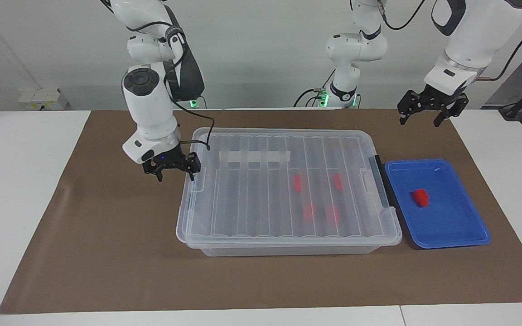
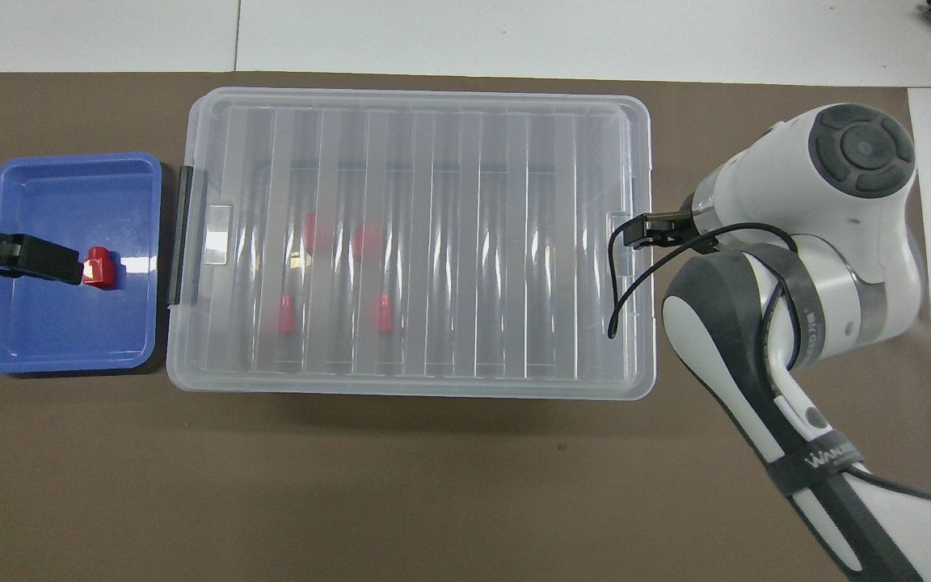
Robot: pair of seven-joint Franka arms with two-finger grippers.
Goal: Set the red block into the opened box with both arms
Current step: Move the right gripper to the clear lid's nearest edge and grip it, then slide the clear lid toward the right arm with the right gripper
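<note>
Fingers (image 1: 195,164) beside lidded box (image 1: 288,226)

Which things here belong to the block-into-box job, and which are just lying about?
Part of the job:
- red block, lying in the blue tray
- box, lid still on
- right gripper, jaws open, at the box's end
- left gripper, jaws open, waiting raised

Just there:
- four red blocks already inside the box
- brown mat

Red block (image 1: 420,197) in tray — box (image 1: 288,190) lidded
</note>
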